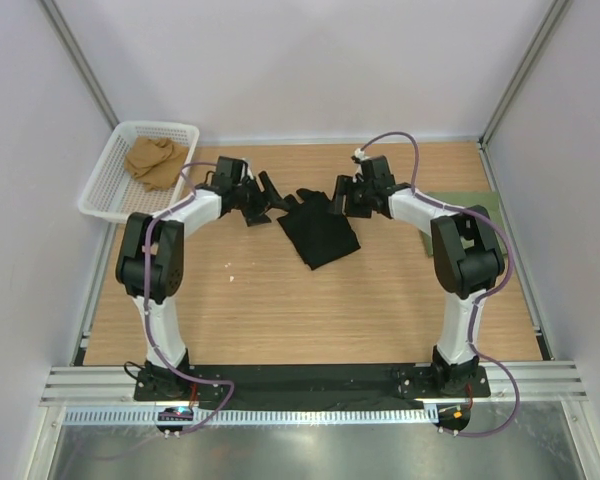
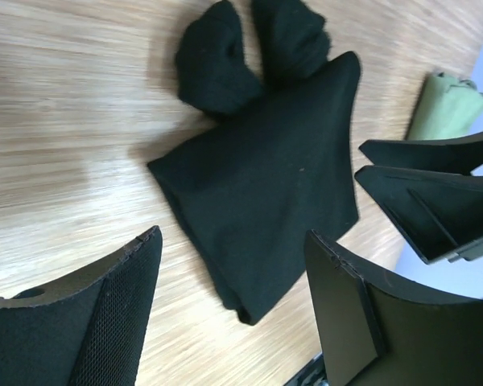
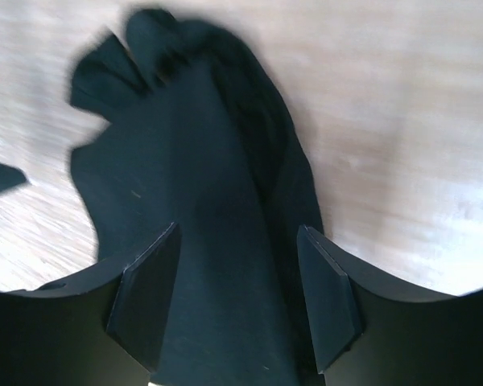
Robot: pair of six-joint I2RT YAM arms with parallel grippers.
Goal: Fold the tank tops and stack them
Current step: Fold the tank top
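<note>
Step (judged): black top is part-folded; next fold to be made crosswise, strap end brought over hem end.
Doing it well: both corners of one end to be pinched together, one per arm, low on the cloth so that all layers are caught; lift to be kept small and level; bunched straps to be flattened first, else a lumpy stack is likely.
L gripper (image 2: 233,249): jaws stand well apart; nothing is held. It is poised over the far-left end of the black top, fingers apparently clear of the cloth; contact can't be ruled out.
R gripper (image 3: 240,233): jaws likewise apart, nothing clamped. Cloth is seen between and below the fingers; whether the tips touch it can't be told.
Grippers, rel.: set facing each other across the garment's far end, close together, w/ the R fingers visible in the L wrist view.
Black tank top (image 1: 318,228): laid mid-table as a narrow slanted panel; straps are crumpled at the far end, hem end lies toward the bases.
Green top (image 1: 480,205): lies flat at the table's right edge, partly hidden by the R arm, apart from the black one; stacking not yet done.
Table (image 1: 280,310): wood-grain, bare around the work.
Basket (image 1: 100,190): white mesh, far-left corner, w/ a tan cloth (image 1: 155,160) inside.
</note>
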